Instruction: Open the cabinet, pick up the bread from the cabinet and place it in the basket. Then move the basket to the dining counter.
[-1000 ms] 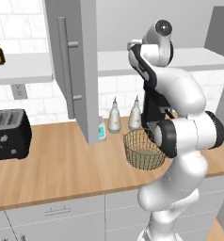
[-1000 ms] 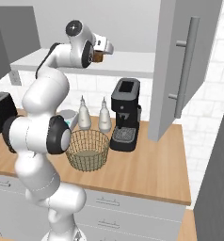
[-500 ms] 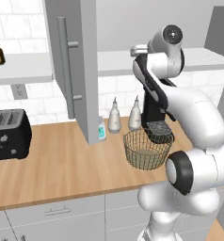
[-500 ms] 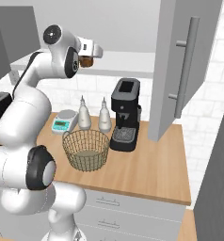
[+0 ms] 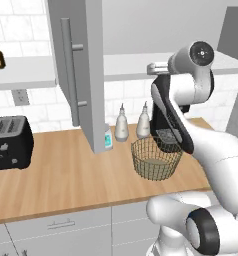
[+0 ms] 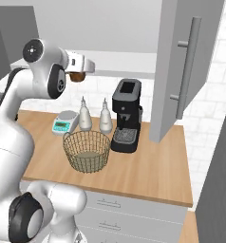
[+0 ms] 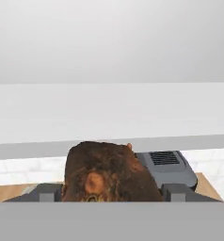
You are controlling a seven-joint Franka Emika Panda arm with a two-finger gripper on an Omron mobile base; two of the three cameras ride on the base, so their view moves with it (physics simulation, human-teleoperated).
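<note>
- Your gripper (image 6: 78,76) holds the bread (image 7: 109,172) between wide-set fingers, just outside the cabinet (image 6: 181,71) shelf.
- Released here, high above the basket (image 6: 86,150), it could miss and hit the worktop (image 6: 153,171).

Base views flank arm from behind — share basket (image 5: 156,159); hand view close on bread (image 7: 109,173).
</note>
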